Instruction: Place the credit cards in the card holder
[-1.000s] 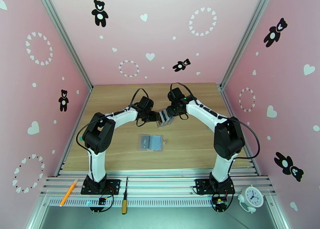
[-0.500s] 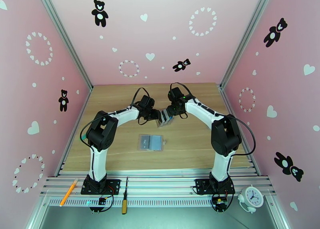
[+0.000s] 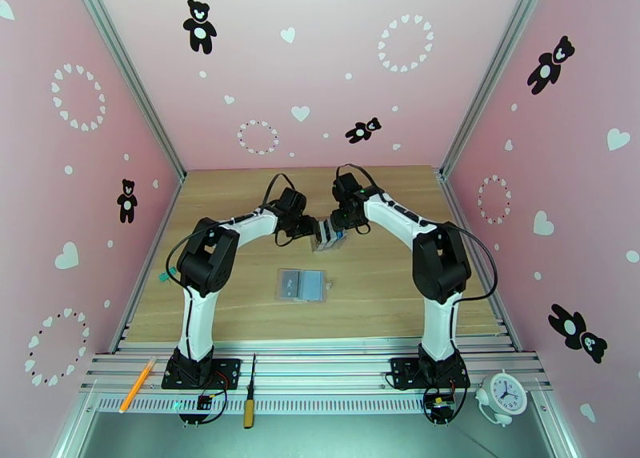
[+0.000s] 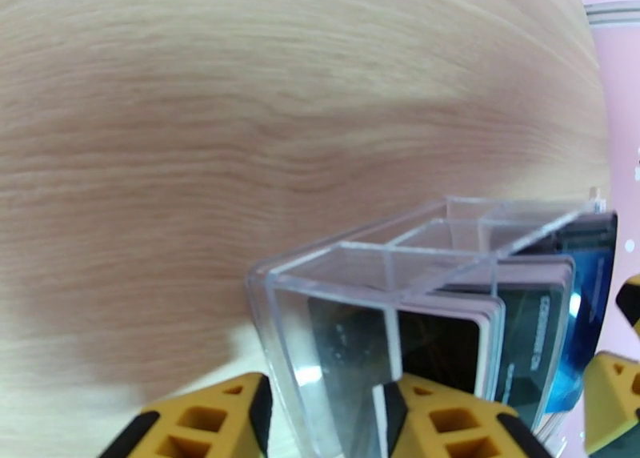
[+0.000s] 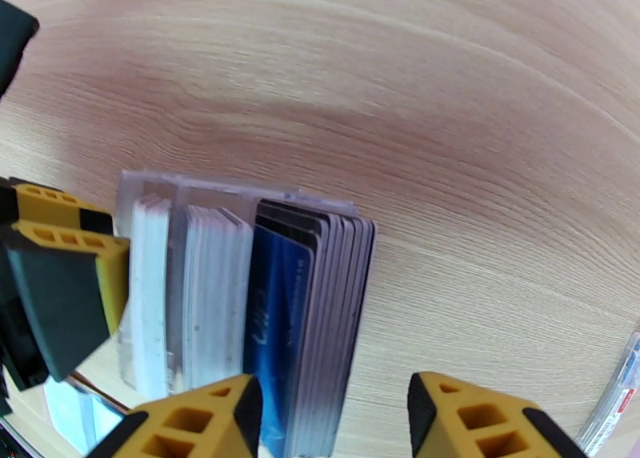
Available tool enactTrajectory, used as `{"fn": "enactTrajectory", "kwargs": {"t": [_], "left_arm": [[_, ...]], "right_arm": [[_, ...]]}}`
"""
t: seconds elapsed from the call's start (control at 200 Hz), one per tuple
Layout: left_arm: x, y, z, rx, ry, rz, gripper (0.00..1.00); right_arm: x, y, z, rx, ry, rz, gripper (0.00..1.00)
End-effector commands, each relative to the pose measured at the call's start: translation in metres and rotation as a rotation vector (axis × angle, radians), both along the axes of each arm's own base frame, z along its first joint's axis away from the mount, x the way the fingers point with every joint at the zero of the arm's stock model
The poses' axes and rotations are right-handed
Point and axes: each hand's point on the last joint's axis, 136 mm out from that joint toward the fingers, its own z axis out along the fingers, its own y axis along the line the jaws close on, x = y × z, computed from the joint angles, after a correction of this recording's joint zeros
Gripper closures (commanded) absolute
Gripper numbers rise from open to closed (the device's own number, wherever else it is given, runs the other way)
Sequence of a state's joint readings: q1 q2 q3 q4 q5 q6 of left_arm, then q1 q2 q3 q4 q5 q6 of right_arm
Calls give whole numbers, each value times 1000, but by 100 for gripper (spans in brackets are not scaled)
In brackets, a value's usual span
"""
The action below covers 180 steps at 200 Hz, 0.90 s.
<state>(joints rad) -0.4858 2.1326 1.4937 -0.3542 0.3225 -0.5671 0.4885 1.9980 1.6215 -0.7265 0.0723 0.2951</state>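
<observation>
at mid-table, the credit cards [image 5: 320,315] stand in a clear rack [image 3: 326,238], the right gripper [image 5: 332,407] spread around them and the left gripper [image 4: 324,407] straddling the rack's end, grip unclear, while the open card holder [image 3: 302,284] lies nearer the arms, seemingly unfilled.

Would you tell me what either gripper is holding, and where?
Cannot be told: left fingers bracket the clear rack's end wall; right fingers straddle its cards, gap showing.
</observation>
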Motion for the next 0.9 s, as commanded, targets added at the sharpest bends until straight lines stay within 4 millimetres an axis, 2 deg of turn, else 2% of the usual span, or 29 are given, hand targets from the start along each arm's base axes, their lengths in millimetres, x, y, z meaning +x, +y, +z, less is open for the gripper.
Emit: {"fn": "enactTrajectory", "kwargs": {"t": [0.0, 0.345, 0.686, 0.896], "left_arm": [[6, 10, -19, 23, 48, 39, 57], [20, 9, -21, 5, 50, 69, 57], [19, 7, -18, -16, 49, 75, 57], [17, 7, -18, -27, 49, 82, 57]], "right_arm": [[4, -3, -4, -24, 13, -6, 47], [15, 3, -10, -16, 18, -27, 47], [17, 5, -21, -77, 29, -30, 48], [18, -1, -14, -145, 7, -27, 48]]}}
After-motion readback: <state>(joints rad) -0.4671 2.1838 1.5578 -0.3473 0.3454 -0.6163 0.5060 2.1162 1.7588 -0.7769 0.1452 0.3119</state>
